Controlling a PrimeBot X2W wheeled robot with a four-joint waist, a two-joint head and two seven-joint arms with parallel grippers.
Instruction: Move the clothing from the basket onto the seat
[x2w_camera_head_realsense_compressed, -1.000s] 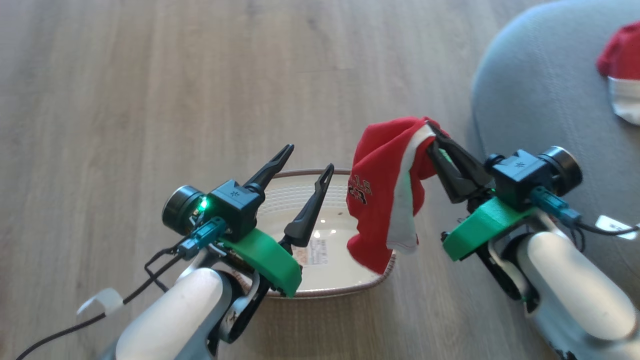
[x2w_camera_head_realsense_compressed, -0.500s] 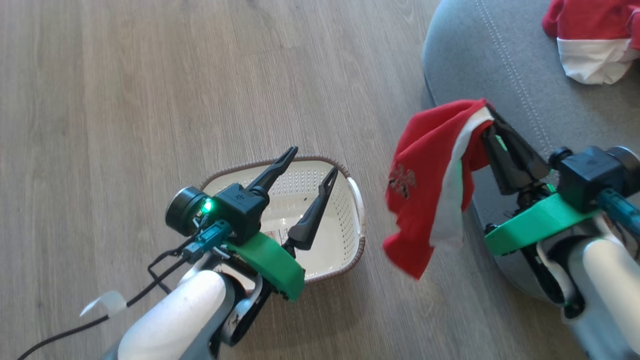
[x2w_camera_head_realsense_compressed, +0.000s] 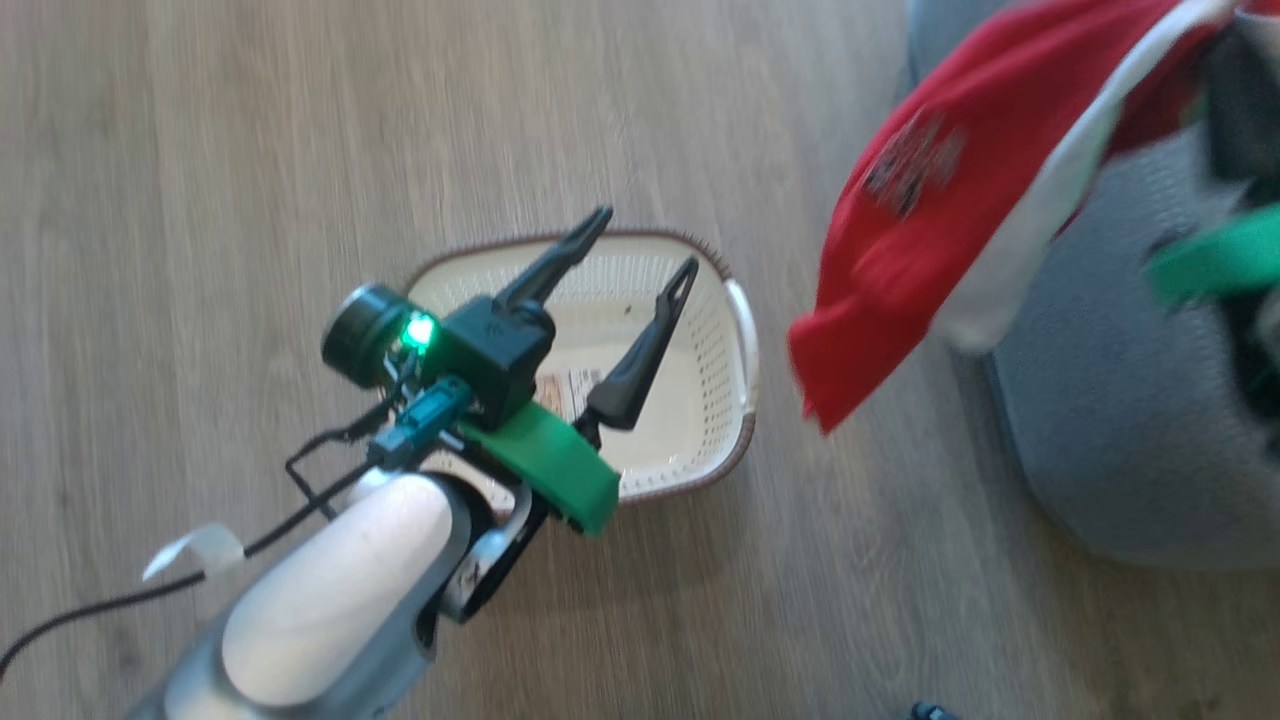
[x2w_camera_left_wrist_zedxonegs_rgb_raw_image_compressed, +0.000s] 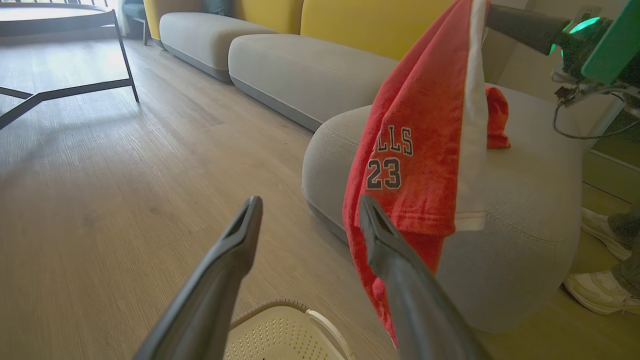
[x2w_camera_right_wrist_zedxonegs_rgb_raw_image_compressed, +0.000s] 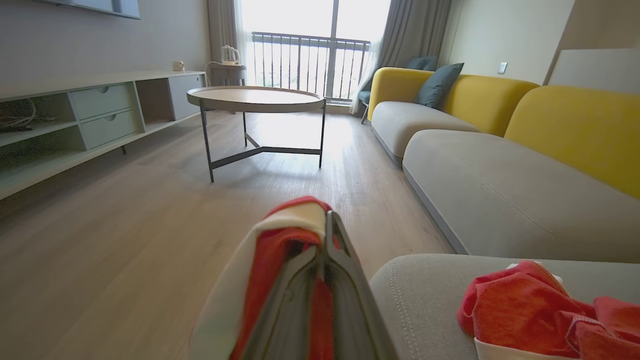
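Beside the seat, the right gripper is clenched on a fold of a red shirt, so it hangs clear of the floor; another red garment lies on the seat, and the left gripper is spread open above the basket

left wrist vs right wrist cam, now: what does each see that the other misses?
Left wrist, not right wrist: basket rim, the 23 print on the jersey, a person's shoes, the open left hand. Right wrist, not left: low cabinet. Both: the jersey in the shut right hand, the grey seat, a second red garment on it, the yellow-backed sofa.
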